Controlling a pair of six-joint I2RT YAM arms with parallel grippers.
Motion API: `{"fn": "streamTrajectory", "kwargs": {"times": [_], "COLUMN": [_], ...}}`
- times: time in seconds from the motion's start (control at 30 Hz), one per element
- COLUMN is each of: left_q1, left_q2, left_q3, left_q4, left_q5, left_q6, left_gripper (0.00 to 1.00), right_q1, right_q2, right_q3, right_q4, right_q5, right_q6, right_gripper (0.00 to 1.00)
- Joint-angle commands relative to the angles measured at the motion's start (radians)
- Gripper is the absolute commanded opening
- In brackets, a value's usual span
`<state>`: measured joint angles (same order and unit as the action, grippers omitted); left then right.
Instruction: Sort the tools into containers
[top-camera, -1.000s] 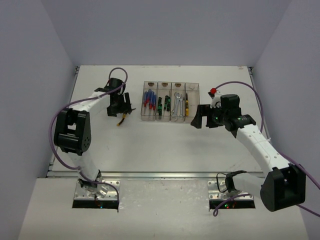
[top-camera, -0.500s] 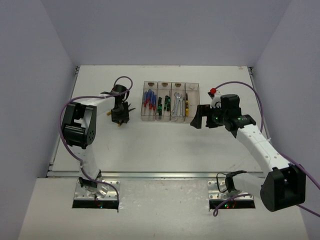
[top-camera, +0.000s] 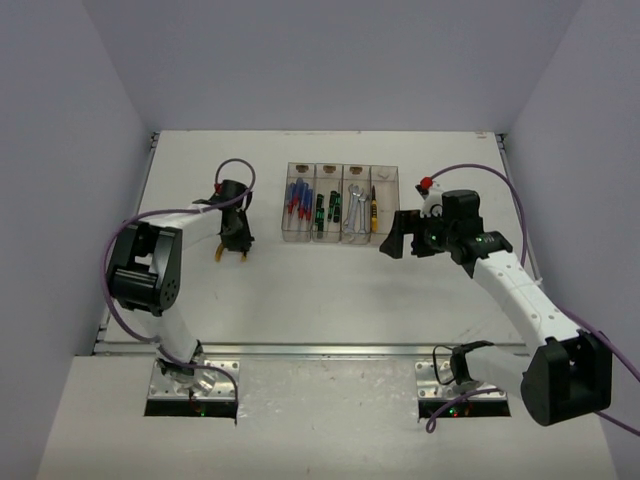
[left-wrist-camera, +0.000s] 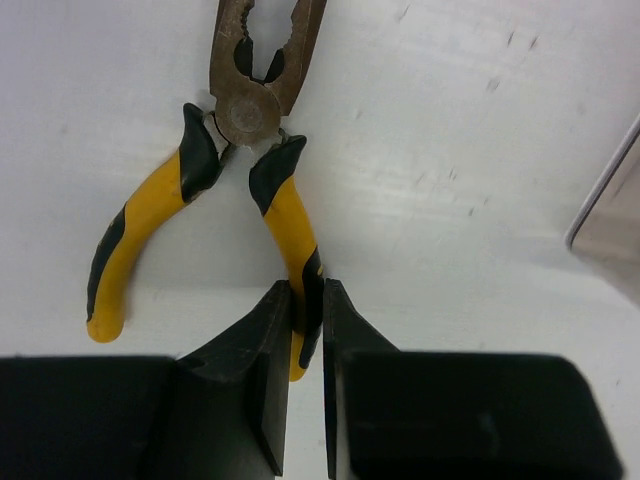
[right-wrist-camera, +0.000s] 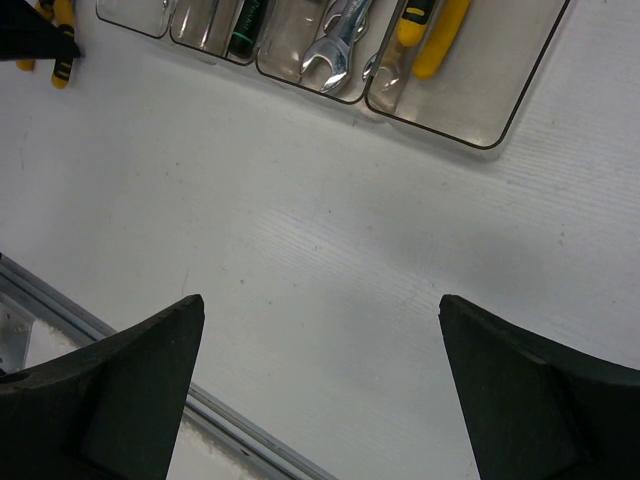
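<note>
While the left gripper was clamped on one handle of the yellow-handled pliers, which lay on the table left of the containers, the right gripper stood wide open, empty

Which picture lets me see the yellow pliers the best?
The left wrist view. The pliers look big there: both yellow-and-black handles, the pivot and nose, with the left gripper pinching one handle. From the top view they are a tiny yellow speck under that gripper. The right wrist view catches only a yellow bit in its corner.
</note>
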<state>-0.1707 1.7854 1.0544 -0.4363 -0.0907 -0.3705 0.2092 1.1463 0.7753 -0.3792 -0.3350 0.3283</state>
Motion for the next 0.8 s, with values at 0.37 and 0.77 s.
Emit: {"fn": "streamTrajectory", "kwargs": {"times": [0.37, 0.77], "left_q1": [-0.05, -0.06], "left_q2": [-0.821, -1.186], "left_q3": [-0.483, -0.669], "left_q4": [0.35, 0.53], "left_q5": [0.295, 0.619], "left_q6": [-0.175, -0.303], "left_gripper": [0.0, 0.0], "right_q1": [0.03, 0.418], "right_q2": [-0.047, -0.011], "right_q3": [-0.164, -0.149], "right_q4": [0.395, 0.597], "right_q5": [-0.461, 0.085], "right_q6": [0.255, 0.595], "right_gripper": [0.97, 0.93]}}
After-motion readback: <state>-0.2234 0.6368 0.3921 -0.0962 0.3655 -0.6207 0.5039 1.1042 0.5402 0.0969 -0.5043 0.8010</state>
